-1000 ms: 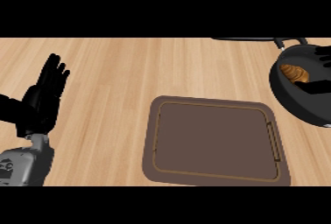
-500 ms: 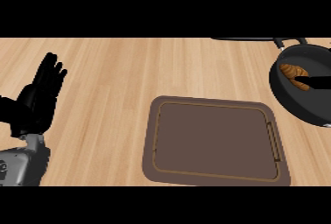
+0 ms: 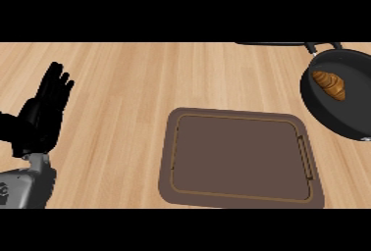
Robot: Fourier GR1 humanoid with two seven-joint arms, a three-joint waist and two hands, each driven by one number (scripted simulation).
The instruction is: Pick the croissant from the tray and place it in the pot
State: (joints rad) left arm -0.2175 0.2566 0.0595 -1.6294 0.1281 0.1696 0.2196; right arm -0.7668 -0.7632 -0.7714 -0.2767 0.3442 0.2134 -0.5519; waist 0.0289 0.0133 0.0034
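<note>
A light wooden tabletop point(image 3: 145, 73) fills the view, with the grain running from near to far.

The croissant point(image 3: 331, 85) lies inside the black pot point(image 3: 349, 110), on the dark bottom in the upper left part of it. It is golden brown and lies at an angle, with one tip toward the far rim and the other toward the pot's middle. From the left hand point(image 3: 39, 120) it is far to the right, across nearly the whole tabletop, and a little farther from the robot. Nothing touches it except the pot.

The pot stands at the right edge of the view and is partly cut off by it. A thin dark handle point(image 3: 275, 44) goes from its far rim toward the left.

The brown tray point(image 3: 239, 157) is nearer to the robot than the pot, just beside the pot's left wall. It is to the right of the left hand and well apart from it. A thin lighter line runs inside its rim.

The left hand rests at the left edge of the view, palm open, with straight fingers point(image 3: 54, 83) pointing away from the robot. It holds nothing. Its grey forearm point(image 3: 25, 188) comes in from the lower left corner.
</note>
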